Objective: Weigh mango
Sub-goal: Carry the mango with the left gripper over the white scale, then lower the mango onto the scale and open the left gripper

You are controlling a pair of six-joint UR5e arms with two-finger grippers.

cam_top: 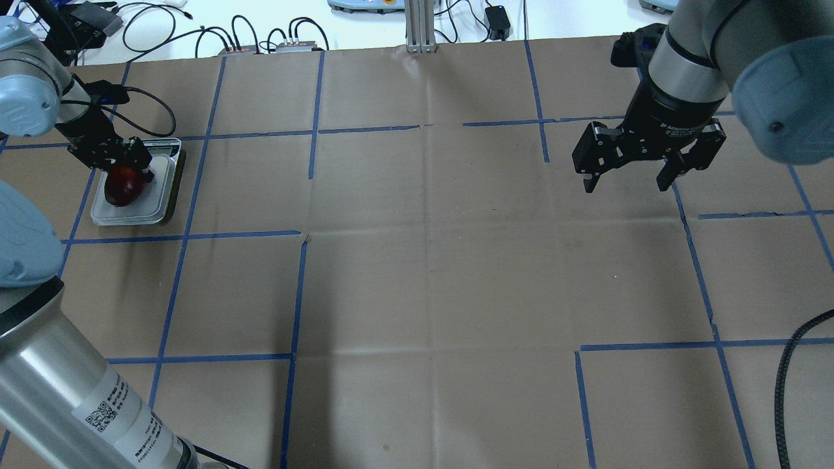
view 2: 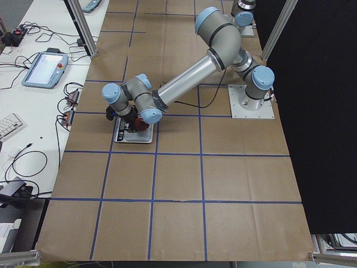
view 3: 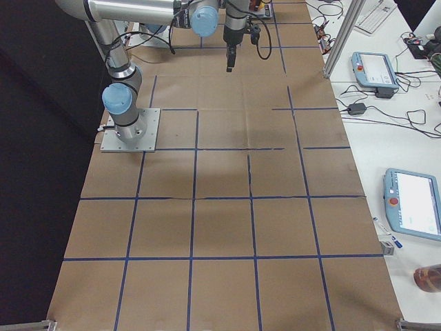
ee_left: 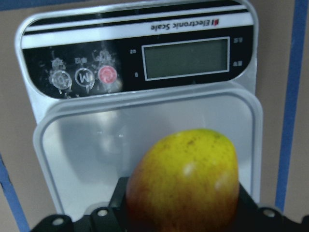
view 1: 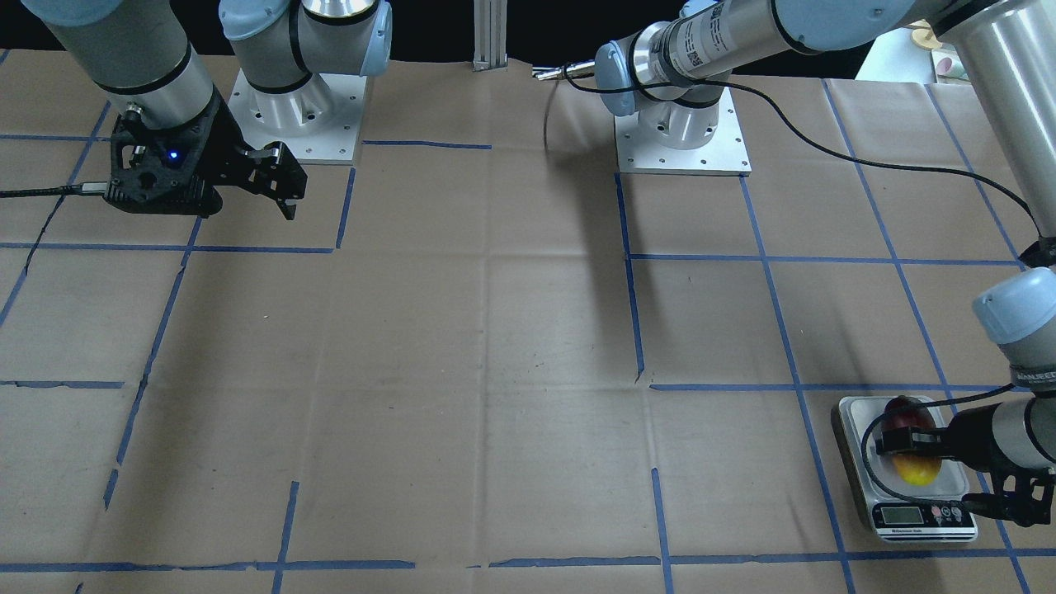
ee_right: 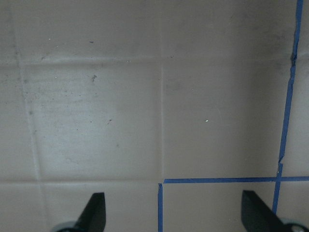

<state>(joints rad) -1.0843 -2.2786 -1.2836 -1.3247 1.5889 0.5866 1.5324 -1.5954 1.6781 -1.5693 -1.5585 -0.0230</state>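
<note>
The mango (ee_left: 188,179), yellow at the near end and red further back, lies on the platform of a white electronic scale (ee_left: 145,67). In the front view the mango (view 1: 914,470) sits on the scale (view 1: 924,516) at the table's near right corner. My left gripper (view 1: 903,441) is opening around the red end of the mango, with a finger on each side; the overhead view shows the same at the mango (cam_top: 124,189). The scale's display is blank. My right gripper (cam_top: 629,179) hangs open and empty above bare table.
Brown paper with blue tape lines (cam_top: 296,293) covers the table. The two arm bases (view 1: 685,132) stand at the robot's side. Cables and teach pendants (view 3: 375,69) lie on the white bench beyond the table's edge.
</note>
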